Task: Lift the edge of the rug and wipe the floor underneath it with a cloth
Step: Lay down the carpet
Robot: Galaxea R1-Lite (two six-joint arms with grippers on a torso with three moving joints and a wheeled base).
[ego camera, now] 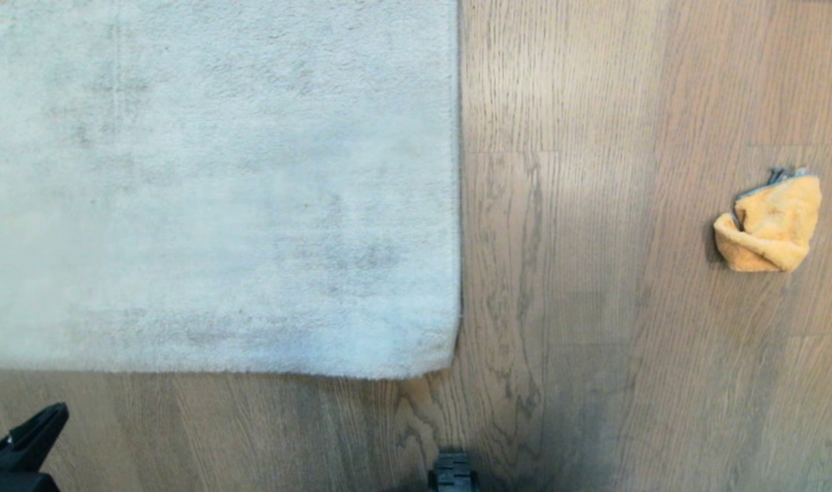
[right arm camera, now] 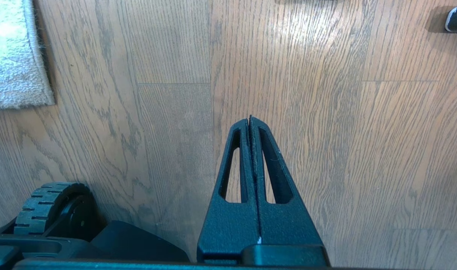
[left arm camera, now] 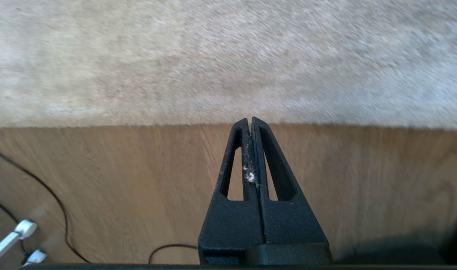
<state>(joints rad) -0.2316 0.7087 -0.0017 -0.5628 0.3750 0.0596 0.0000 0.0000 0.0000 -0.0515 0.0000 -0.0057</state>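
Grey pile of the rug edge point(left arm camera: 228, 122) is seen just ahead of the left gripper point(left arm camera: 250, 120), whose jaws are pressed together on nothing, probably placed for lifting. The cloth point(ego camera: 770, 225) lies well apart on the floor point(ego camera: 593, 273), beyond the closed, empty right gripper point(right arm camera: 250, 119); the rug's backing is hidden.

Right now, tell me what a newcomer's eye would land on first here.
The large pale grey short-pile rug fills the head view's left, lying flat on the brown wood-grain plank floor. A crumpled orange-yellow microfibre cloth sits alone far right. The left gripper, shut, points at the rug's near border; the right gripper, shut, hangs above bare floor.
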